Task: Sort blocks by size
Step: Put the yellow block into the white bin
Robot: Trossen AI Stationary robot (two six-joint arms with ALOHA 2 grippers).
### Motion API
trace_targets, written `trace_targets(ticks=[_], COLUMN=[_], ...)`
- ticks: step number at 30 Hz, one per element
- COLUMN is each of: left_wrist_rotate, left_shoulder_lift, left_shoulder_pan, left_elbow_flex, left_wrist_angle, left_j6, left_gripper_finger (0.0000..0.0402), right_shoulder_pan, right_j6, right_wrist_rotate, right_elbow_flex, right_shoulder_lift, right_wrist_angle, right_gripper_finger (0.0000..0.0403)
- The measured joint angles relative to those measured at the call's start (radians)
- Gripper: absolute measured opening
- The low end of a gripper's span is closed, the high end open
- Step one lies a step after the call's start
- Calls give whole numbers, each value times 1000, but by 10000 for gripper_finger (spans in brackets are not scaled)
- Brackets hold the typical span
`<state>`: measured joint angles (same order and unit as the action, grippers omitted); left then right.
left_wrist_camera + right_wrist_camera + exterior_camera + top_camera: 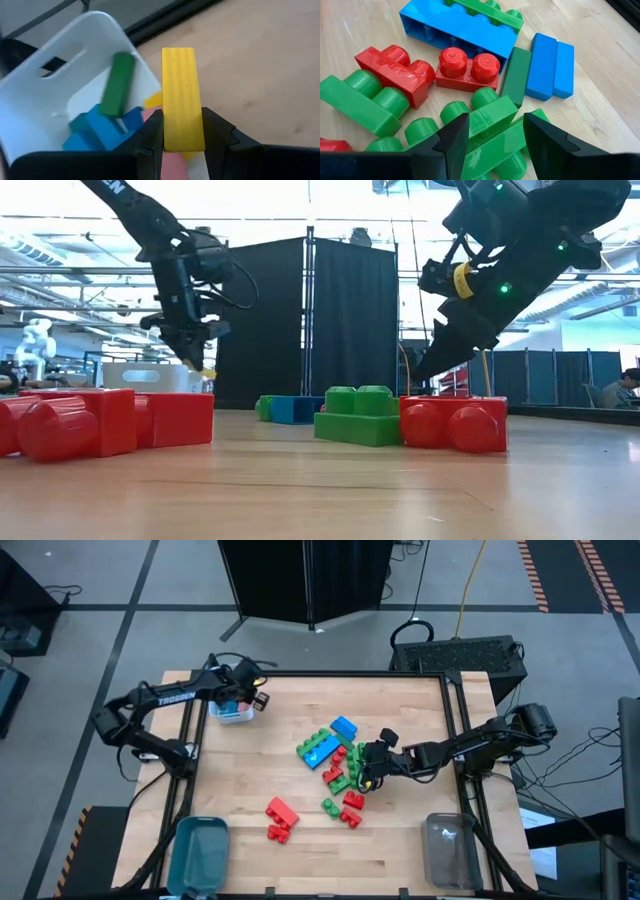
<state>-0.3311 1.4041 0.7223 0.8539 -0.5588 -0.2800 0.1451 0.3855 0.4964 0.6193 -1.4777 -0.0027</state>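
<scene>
Holding a thin yellow bar (183,97) pinched between the 2 fingers of the left gripper (183,145), right over the white bin (60,70) at the table's (420,850) far left corner. Hanging just above that bin's rim in the low view, with the yellow tip peeking below the fingers. Already lying inside the bin: a green bar (117,85) tilted across a few blue pieces (97,132), plus something pink and yellow near the fingers, too hidden to make out.

Reaching the right gripper (492,137) down into the main pile of blocks (340,760) near the table's middle, fingers spread apart and gripping nothing. Straddling a long green brick (485,120) lying on its side, with its studs showing between the fingertips. Sitting just beyond: a red 2-stud brick (467,67), another red brick (395,70) tilted against a green one (357,102), a big blue brick (457,30) with a green piece (492,12) on top, and a dark green bar (516,77) touching 2 flat blue bars (550,65).

Lying apart from the pile, toward the near left: 2 more red bricks (281,819). Standing at the near edge: a teal bin (200,850) on the left and a clear bin (450,850) on the right.
</scene>
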Motion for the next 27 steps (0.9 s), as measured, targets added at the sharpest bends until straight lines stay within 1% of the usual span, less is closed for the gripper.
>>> trace_targets(ticks=[3,7,11,20,23,27], left_wrist_rotate=[-23,-27,-52,-55,-54,-52], left_shoulder_lift=[-11,-32,-55,-49,-49,-49], left_shoulder_pan=[24,66,102,149,149,148], left_elbow_flex=[0,0,0,0,0,0], left_wrist_angle=[-31,-59,-61,-92,-99,-107], left_j6=[1,0,-12,-28,-29,-28], left_gripper_finger=[84,84,84,84,92,115], right_shoulder_pan=[0,0,0,1,1,1], right_j6=[0,0,0,0,1,7], right_wrist_rotate=[0,0,0,0,0,-3], right_elbow_flex=[0,0,0,0,0,0], right_shoulder_lift=[0,0,0,0,0,0], right_wrist_angle=[-1,-2,-3,-12,-19,-21], right_gripper_finger=[176,176,176,176,176,176])
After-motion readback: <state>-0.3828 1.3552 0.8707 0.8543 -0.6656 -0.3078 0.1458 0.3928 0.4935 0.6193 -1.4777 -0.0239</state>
